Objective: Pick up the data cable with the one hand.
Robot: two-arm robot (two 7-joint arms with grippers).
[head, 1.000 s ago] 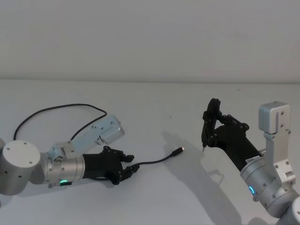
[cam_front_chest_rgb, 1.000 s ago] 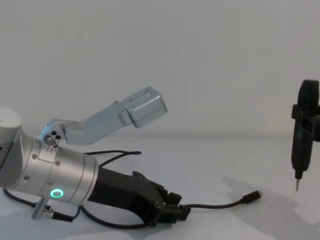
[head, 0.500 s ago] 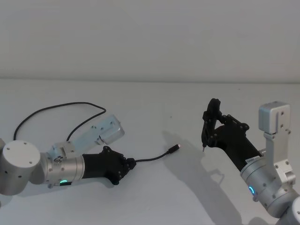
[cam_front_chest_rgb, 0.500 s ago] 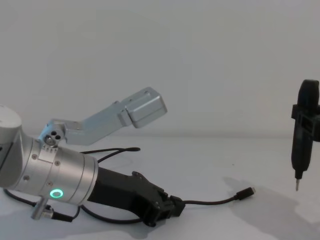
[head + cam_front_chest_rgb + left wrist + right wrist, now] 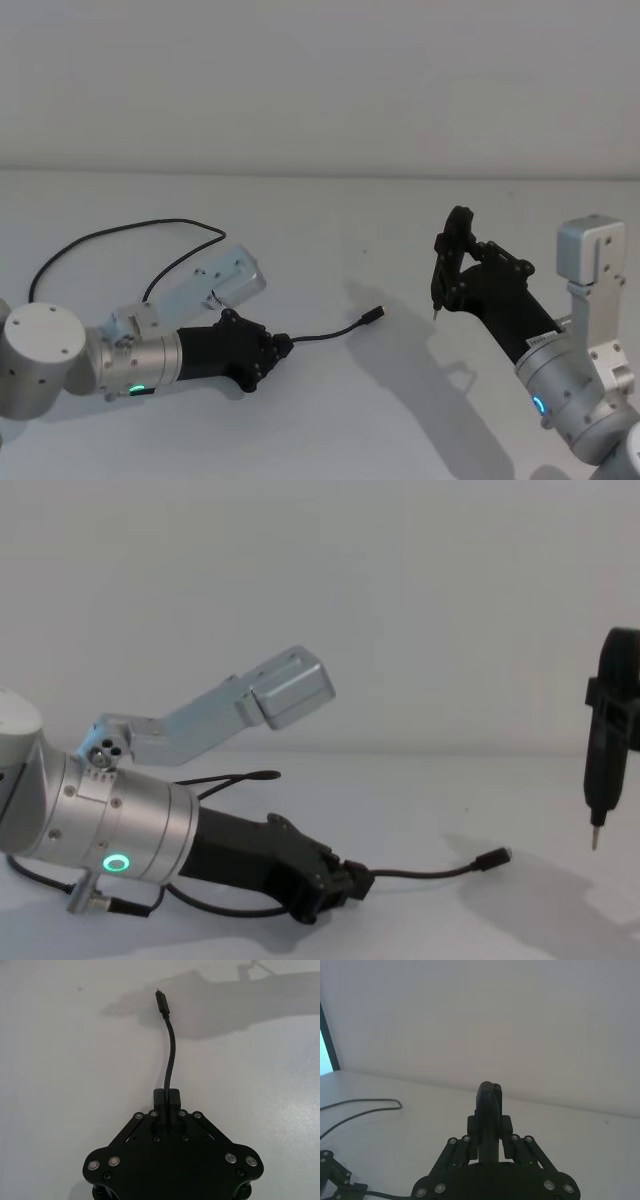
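Note:
The data cable (image 5: 330,333) is a thin black cord that loops back across the white table (image 5: 330,230) on the left. Its small plug (image 5: 376,315) points toward the middle. My left gripper (image 5: 280,346), black with a silver wrist and a green ring light, is shut on the cord a short way behind the plug. From the side, the gripper (image 5: 355,880) sits just above the table and the plug (image 5: 496,857) hangs free. In the left wrist view the cord (image 5: 171,1060) runs out from between the closed fingers (image 5: 173,1096).
My right gripper (image 5: 452,268) hovers at the right, shut on a slim black stick-like tool (image 5: 446,262) whose pin tip (image 5: 595,842) points down above the table. The cable's far loop (image 5: 110,232) lies behind my left arm. A pale wall stands behind the table.
My left gripper has shut on the cable. It now holds the cord a little higher, with the plug end lifted. The right arm has barely moved.

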